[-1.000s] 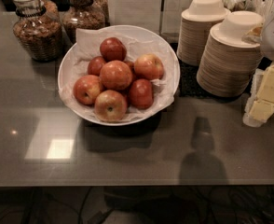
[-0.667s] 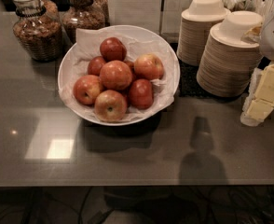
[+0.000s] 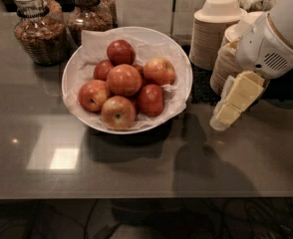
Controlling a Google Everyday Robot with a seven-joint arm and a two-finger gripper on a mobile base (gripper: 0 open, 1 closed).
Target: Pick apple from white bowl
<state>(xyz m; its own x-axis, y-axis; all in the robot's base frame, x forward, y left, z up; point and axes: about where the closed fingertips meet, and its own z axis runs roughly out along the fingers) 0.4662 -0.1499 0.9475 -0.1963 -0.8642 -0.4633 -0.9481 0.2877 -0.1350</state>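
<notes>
The white bowl (image 3: 69, 91), lined with crumpled white paper, stands on the dark counter left of centre. It holds several red apples in a heap. The large red apple (image 3: 124, 79) with orange-yellow blush lies on top in the middle. A yellower apple (image 3: 118, 112) with a dark stem dimple lies at the front. My gripper (image 3: 236, 101), cream-coloured on a white arm, hangs to the right of the bowl, just off its rim and above the counter. It holds nothing.
Two glass jars (image 3: 39, 29) of dry food stand behind the bowl at the back left. Stacks of beige disposable bowls (image 3: 214, 34) stand at the back right, partly behind my arm. The counter's front edge (image 3: 146, 197) runs across the bottom.
My gripper and arm have moved left from the right edge toward the bowl and now cover more of the stacked bowls. The bowl and apples have not moved.
</notes>
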